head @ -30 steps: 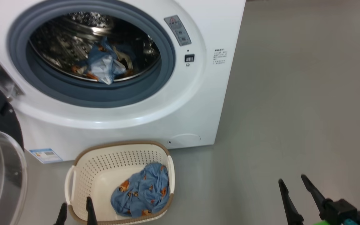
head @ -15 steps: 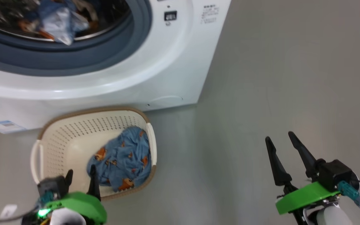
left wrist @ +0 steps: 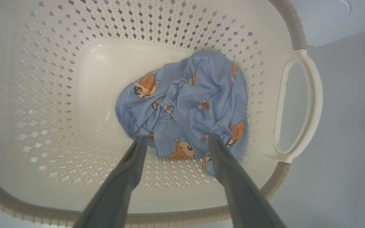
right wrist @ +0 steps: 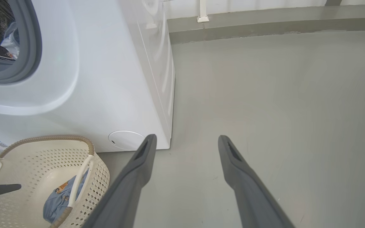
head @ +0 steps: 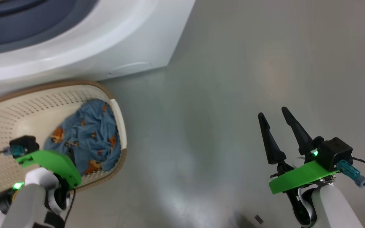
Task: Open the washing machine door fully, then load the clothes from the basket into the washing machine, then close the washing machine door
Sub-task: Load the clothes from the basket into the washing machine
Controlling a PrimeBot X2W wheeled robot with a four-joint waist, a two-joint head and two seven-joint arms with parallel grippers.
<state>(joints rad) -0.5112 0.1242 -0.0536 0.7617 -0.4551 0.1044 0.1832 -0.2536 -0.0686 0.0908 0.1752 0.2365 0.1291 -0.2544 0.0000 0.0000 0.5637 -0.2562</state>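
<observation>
Left wrist view: left gripper [left wrist: 177,138] wide within basket [left wrist: 297,30] rim (clothes [left wrist: 195,104] beneath)

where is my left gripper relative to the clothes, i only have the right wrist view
Observer: The left gripper reaches over the rim of the basket, open, with its tips at the near edge of the clothes.
Operator: touching them yet
Observer: I cannot tell contact; in the left wrist view the cloth's edge shows between the open tips, not pinched.
Operator: how much is in there
Observer: One crumpled blue pile with orange cartoon prints, lying toward the handle side.
</observation>
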